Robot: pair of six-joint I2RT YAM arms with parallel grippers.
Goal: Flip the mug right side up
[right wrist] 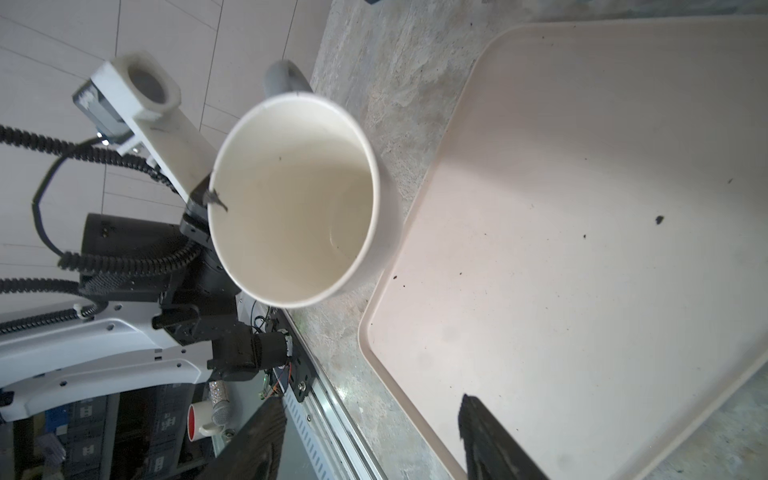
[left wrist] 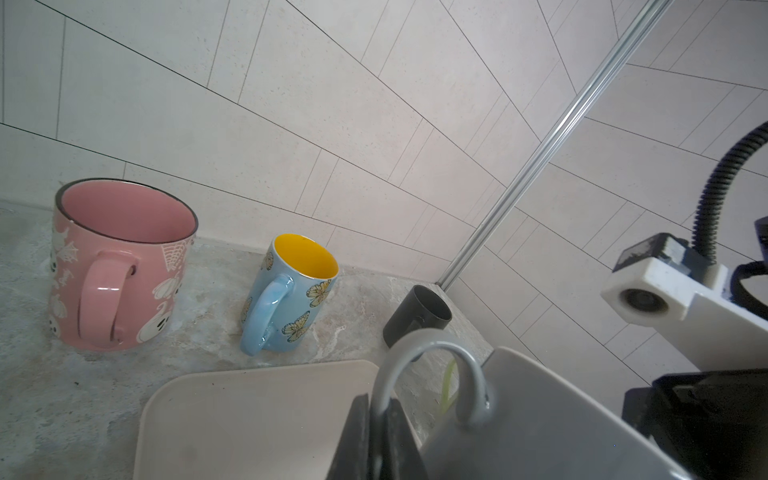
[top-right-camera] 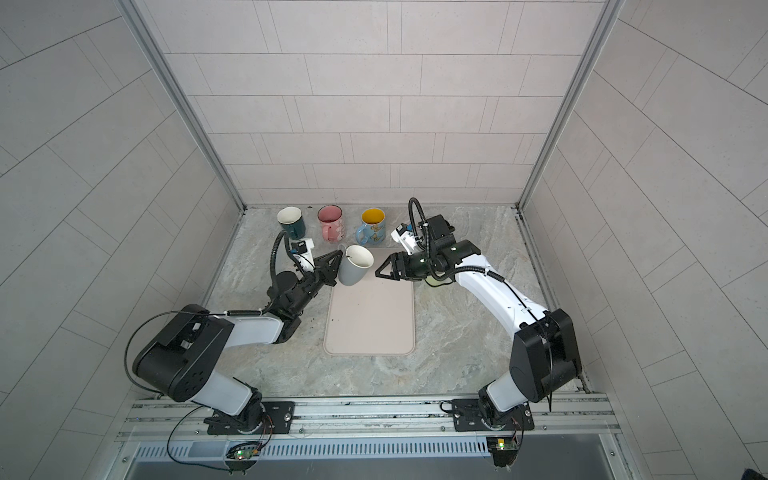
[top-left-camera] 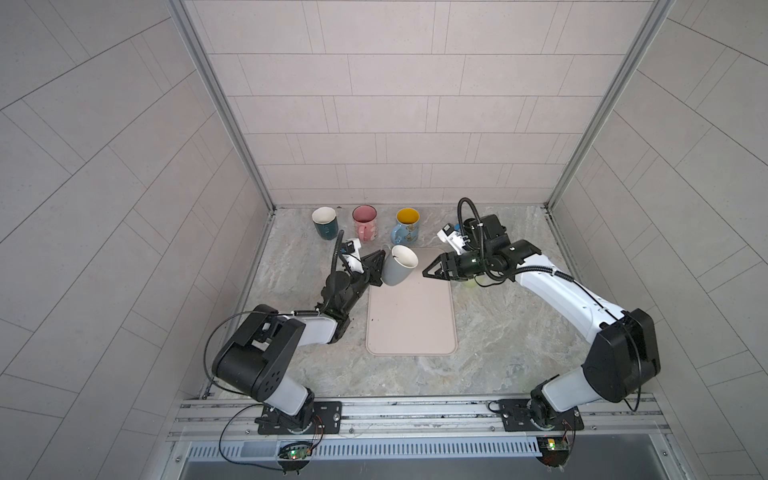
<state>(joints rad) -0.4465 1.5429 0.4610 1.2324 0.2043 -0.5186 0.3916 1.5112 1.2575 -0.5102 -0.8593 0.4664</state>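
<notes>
The left arm (top-left-camera: 316,328) reaches far and rightward, its left gripper (top-left-camera: 377,262) clamped on the grey mug (top-left-camera: 397,268) handle. The right arm (top-left-camera: 552,286) stretches leftward, its right gripper (top-left-camera: 430,271) parted and holding nothing.

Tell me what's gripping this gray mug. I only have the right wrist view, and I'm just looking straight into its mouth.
Observer: The left end effector is shut on the mug by its handle, which is clear in the left wrist view.
Operator: Is it upright yet?
Observer: Not quite. In both top views it is tilted, its mouth leaning toward the right arm, over the far left corner of the mat.
Operator: Anything beyond it?
Observer: Three upright mugs stand in a row behind it: a teal mug, a pink mug and a blue mug.
</notes>
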